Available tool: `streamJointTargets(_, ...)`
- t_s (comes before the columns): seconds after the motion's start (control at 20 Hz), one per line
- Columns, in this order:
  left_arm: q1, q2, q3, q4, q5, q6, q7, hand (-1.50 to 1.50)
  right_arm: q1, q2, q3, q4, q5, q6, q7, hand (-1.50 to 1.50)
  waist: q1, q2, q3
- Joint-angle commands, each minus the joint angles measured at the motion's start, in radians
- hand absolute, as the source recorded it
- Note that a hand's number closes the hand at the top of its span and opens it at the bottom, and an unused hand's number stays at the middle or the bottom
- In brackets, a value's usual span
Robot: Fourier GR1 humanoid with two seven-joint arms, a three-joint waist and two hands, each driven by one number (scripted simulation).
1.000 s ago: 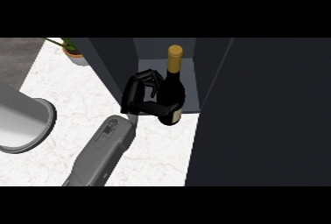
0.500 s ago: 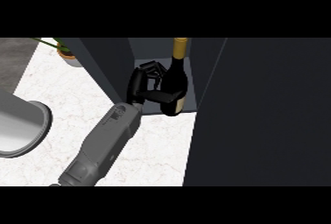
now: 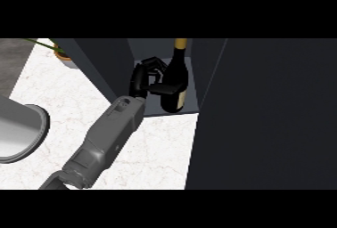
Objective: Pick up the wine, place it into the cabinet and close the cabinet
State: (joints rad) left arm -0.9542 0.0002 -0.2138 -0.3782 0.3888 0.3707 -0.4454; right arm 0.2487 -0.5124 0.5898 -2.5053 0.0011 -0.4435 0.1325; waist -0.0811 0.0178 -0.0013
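The wine bottle [image 3: 176, 84] is dark with a gold foil neck and stands upright inside the open dark cabinet [image 3: 105, 67], low over its shelf floor. My left hand [image 3: 141, 81] is shut on it from the left. The thumb crosses the bottle's front and the fingers curl round behind its shoulder. The grey forearm runs in from the lower left. The cabinet door [image 3: 263, 116] stands open as a large dark panel filling the right side. My right hand shows nowhere.
A grey round vessel [image 3: 20, 133] sits at the left edge on the white marble counter [image 3: 158, 151]. A small potted plant [image 3: 63, 55] stands at the back left, beside the cabinet's left wall.
My left hand has carried the bottle further back into the cabinet. The cabinet and its door now fill more of the view.
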Motion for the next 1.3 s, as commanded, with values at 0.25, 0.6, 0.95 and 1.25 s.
streamJointTargets(0.25, -0.075, 0.0, 0.075, 0.14, 0.052, -0.014, -0.046, 1.5, 0.091, -0.024, 0.001, -0.155, -0.079, 0.042, 0.0, -1.5, -0.024, 0.006, 0.0)
streamJointTargets(0.6, -0.122, 0.027, 0.093, 0.211, 0.026, 0.033, -0.1, 1.5, 0.091, -0.017, 0.008, -0.141, -0.091, 0.066, -0.013, -1.5, -0.037, 0.016, 0.0)
streamJointTargets(0.95, -0.187, 0.094, 0.084, 0.269, -0.004, 0.065, -0.078, -1.5, 0.118, -0.031, -0.001, -0.148, -0.092, 0.102, -0.052, -1.5, -0.053, 0.016, 0.001)
streamJointTargets(1.25, -0.193, 0.081, 0.081, 0.307, -0.02, 0.14, -0.106, -1.5, 0.133, -0.024, 0.011, -0.112, -0.077, 0.117, -0.087, -1.5, -0.06, 0.021, 0.0)
